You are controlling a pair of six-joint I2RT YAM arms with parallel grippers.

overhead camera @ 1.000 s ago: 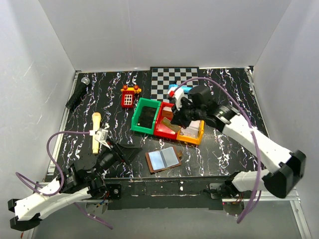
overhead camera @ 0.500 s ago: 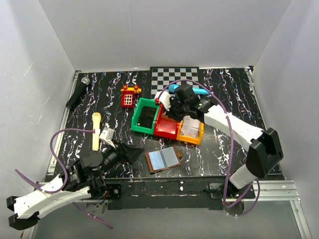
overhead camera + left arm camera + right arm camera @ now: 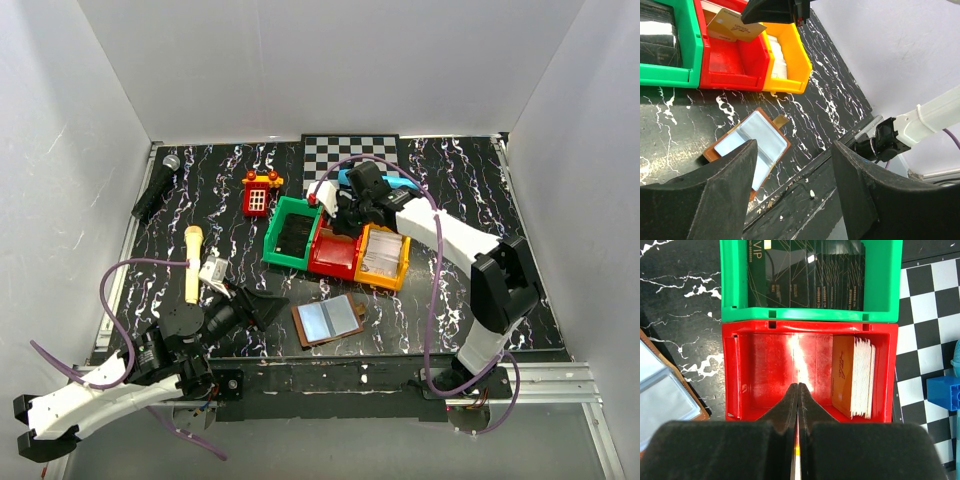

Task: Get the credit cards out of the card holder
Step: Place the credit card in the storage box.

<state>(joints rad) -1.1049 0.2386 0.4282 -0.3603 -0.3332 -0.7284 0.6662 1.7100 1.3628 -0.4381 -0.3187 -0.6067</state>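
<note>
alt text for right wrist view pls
The right hand, shut on a credit card edge-on, hangs over the red bin, which holds a stack of tan cards at its right. A green bin of dark cards lies beyond; the card holder shows at left.

"VIP" stands in pale letters on the dark cards (image 3: 790,280) in the green bin (image 3: 810,315) — beside it run small lines starting "NO." with digits too fine to read surely. The tan card (image 3: 735,27) bears dark slanted script — illegible.
</note>
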